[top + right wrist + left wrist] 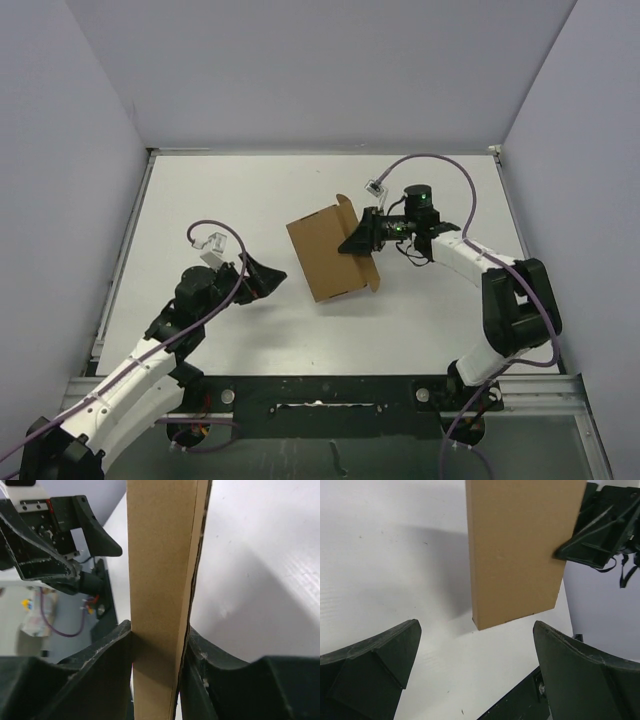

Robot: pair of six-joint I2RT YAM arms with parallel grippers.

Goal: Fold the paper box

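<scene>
The right gripper [360,238] is clamped on one edge of the paper box [322,252], which juts ahead of it toward the left gripper [272,283], spread wide and touching nothing.

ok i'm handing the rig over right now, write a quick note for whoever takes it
Left pincer: open and empty, facing the paper box with a gap between them.
Right pincer: shut on the paper box's right edge, holding it on edge, apparently clear of the table.
Done: box picked up. It looks slim and flat, with a flap sticking out at the far end and another at the near end.
Left: flaps not yet tucked in. Probably bring the left pincer in to help fold.
</scene>
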